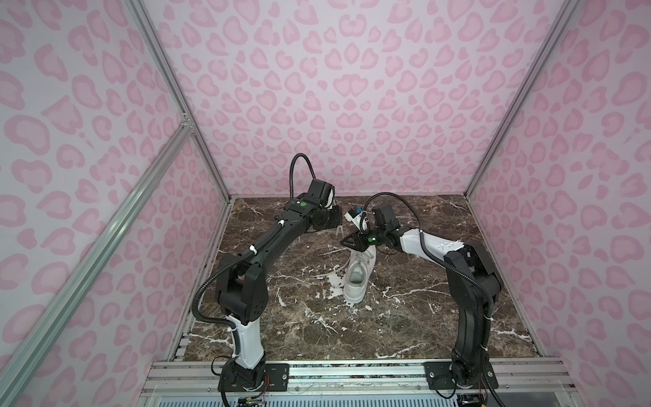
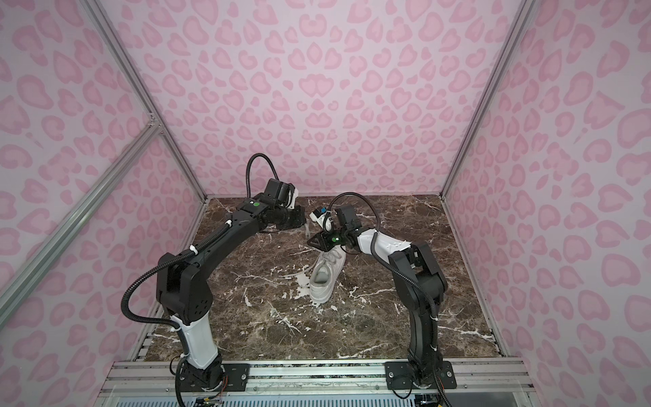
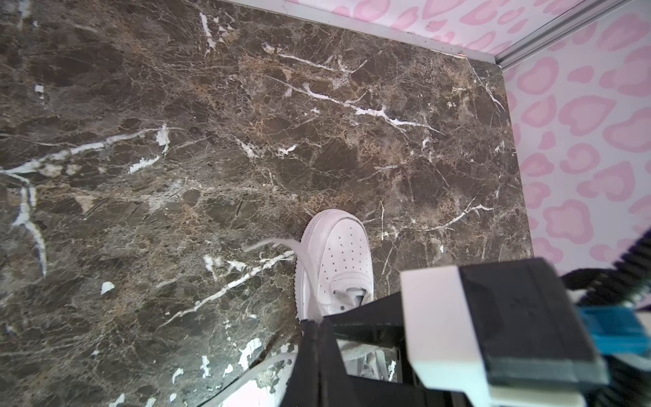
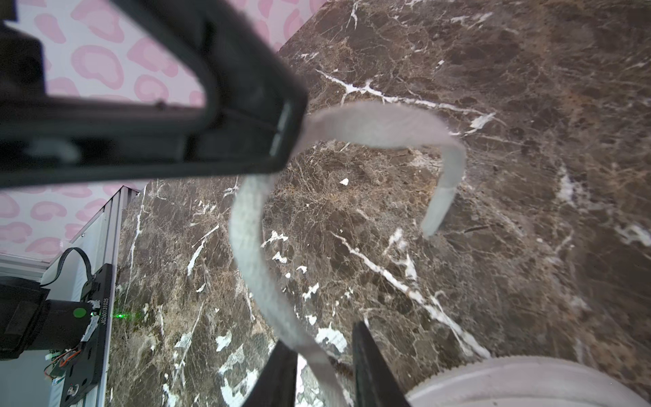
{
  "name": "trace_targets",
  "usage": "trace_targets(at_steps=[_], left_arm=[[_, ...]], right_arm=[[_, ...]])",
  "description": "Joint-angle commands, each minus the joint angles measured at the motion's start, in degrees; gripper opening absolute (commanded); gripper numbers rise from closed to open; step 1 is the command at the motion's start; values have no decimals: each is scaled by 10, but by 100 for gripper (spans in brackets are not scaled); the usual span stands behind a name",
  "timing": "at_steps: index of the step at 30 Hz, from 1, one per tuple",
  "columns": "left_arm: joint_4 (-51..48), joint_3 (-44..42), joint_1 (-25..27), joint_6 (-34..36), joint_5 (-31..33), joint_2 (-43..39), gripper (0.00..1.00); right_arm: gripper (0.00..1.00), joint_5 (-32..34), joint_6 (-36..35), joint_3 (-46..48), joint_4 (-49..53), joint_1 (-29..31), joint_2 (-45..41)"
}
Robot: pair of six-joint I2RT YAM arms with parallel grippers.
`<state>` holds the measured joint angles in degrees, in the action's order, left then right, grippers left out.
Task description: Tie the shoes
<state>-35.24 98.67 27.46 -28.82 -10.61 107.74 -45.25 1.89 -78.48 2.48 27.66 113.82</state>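
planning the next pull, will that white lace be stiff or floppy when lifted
Likely floppy: the lace droops in a curve from the left end effector. Probably light: its free end hangs curled, not straight.

Whole worktop (image 1: 405, 327) is seen in both top views from high above its near edge, faced toward the back wall (image 1: 352, 105). Left wrist view is aimed down, near, at sneaker (image 3: 340, 253) toe; right wrist view very near, at lace (image 4: 246, 246). Sneaker is shared by all

The sneaker (image 1: 355, 282) and laces (image 4: 246, 239) are white; the tabletop (image 1: 405, 317) is brown marble veined white; the walls (image 1: 352, 88) show pink leopard spots.
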Motion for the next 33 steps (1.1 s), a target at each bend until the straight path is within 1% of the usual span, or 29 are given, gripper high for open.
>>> trace_targets(at_steps=[1,6,8,9,11,13,16,18,21,24,29,33], left_arm=[[-3,-8,0,-1,3,-13,3],[-3,-15,-2,-2,5,-17,4],[2,-23,-4,-2,3,-18,4],[9,-29,-6,-3,-3,-18,5],[24,-46,-12,-3,-18,-21,12],[48,-74,-20,0,-38,-27,24],[122,-137,-31,20,-85,-46,41],[161,-174,-31,62,-101,-64,48],[183,-211,-30,139,-104,-88,52],[221,-267,-30,200,-104,-120,55],[340,-356,-21,309,-175,-162,56],[456,-423,-20,352,-259,-162,59]], right_arm=[[26,-7,5,-6,-13,1,10],[8,0,0,-10,10,2,8],[2,6,-2,-7,22,2,1],[0,10,-5,-6,30,1,-4],[0,20,-12,-4,48,1,-12],[0,20,-12,2,55,-3,-21],[0,17,-10,9,65,-8,-30],[0,14,-14,11,74,-8,-32],[0,11,-14,11,81,-9,-33],[0,10,-14,12,82,-9,-31],[0,7,-10,6,83,-11,-27],[0,0,1,6,78,-13,-28]])
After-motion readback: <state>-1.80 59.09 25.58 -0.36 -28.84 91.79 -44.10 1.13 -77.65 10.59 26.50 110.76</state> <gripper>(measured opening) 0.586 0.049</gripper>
